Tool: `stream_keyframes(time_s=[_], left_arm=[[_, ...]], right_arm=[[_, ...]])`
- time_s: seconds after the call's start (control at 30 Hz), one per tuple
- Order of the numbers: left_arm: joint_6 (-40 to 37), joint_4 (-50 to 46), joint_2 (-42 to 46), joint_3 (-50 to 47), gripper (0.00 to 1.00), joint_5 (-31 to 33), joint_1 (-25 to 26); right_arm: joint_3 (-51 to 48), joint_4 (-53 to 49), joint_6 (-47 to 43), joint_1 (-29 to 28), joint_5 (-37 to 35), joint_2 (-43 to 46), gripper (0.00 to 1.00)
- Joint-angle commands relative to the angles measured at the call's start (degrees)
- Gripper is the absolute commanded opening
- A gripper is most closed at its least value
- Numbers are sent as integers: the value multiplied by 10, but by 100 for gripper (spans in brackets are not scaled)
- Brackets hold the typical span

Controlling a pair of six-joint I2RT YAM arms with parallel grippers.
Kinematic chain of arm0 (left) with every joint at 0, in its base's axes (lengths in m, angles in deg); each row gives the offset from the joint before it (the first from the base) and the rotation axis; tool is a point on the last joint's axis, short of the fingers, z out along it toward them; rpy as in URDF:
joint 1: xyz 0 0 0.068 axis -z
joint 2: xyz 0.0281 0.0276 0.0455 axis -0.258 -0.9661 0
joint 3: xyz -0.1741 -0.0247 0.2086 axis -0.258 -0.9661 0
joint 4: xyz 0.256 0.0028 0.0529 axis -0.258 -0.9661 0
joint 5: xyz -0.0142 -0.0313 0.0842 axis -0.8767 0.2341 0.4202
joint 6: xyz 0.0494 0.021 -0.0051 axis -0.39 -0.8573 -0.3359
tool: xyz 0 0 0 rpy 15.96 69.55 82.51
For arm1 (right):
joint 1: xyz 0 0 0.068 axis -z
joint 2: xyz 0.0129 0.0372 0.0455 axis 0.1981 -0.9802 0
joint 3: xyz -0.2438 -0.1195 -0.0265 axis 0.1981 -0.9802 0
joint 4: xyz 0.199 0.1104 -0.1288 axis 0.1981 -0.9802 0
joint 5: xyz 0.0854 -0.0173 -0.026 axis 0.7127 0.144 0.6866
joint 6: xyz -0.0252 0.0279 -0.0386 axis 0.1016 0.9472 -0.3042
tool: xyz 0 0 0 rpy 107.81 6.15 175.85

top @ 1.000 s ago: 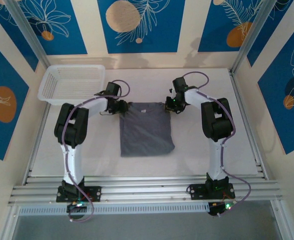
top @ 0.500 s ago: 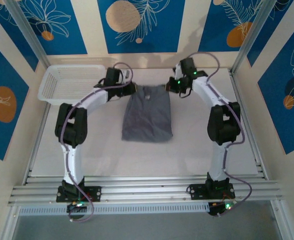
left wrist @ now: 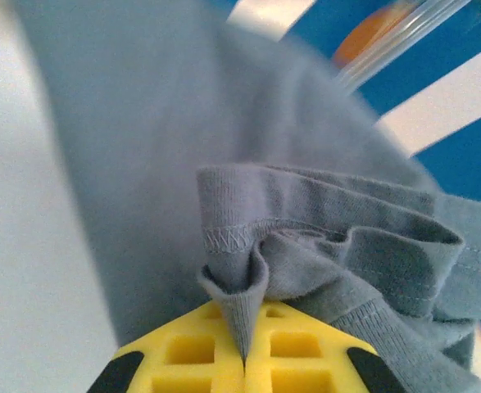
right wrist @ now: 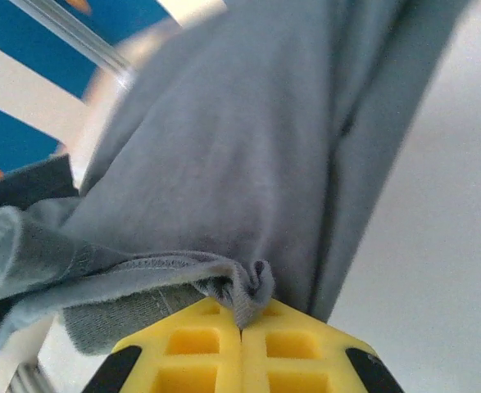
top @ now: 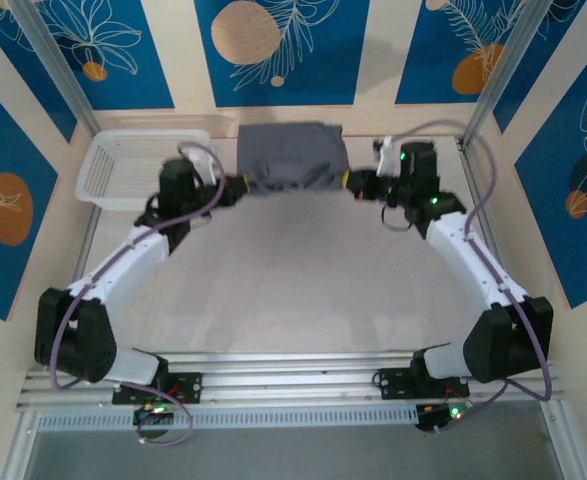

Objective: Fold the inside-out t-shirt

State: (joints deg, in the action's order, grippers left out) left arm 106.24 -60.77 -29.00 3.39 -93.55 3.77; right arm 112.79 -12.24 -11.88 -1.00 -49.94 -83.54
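1. From the top camera, the inside-out t-shirt [top: 291, 155] is a bunched grey block at the far edge of the worktop [top: 293, 290], about midway along it and spanning the gap between my two hands
2. Same view: my left gripper [top: 241, 182] meets the cloth at its left side and my right gripper [top: 351, 181] meets it at its right side, with both my arms reaching far out; I cannot tell whether the lower hem touches the worktop
3. Same view: the white basket [top: 123, 165] sits in the far left corner of the worktop, just beside my left wrist
4. From my left wrist, my left gripper [left wrist: 243, 364] has its yellow pads [left wrist: 191, 360] pressed together, clamped on a fold of the t-shirt [left wrist: 306, 246]; a stitched hem bunches just above them, the rest of the cloth spreads away blurred, and a blue and white wall panel [left wrist: 469, 155] lies beyond it
5. From my right wrist, my right gripper [right wrist: 241, 340] is likewise closed tight, a small curl of hem pinched between the yellow pads [right wrist: 191, 348]; the t-shirt [right wrist: 224, 164] runs up and away from them in long folds
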Motion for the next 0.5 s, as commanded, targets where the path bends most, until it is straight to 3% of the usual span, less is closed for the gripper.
stream_keyframes(time_s=[0.0,0.1,0.23,0.4,0.47], left_arm=[[49,4,20,-118,0,0,11],[46,-7,55,-152,0,5,14],[-1,-61,76,-118,0,51,15],[-52,-65,-5,-29,0,125,16],[-65,-66,-61,1,0,138,15]], right_arm=[[-100,24,47,-11,11,32,0],[-148,4,54,-33,-3,64,0],[-155,16,73,-37,-16,78,0],[-77,-11,70,-27,-111,-12,0],[-60,-11,67,-11,-110,-58,0]])
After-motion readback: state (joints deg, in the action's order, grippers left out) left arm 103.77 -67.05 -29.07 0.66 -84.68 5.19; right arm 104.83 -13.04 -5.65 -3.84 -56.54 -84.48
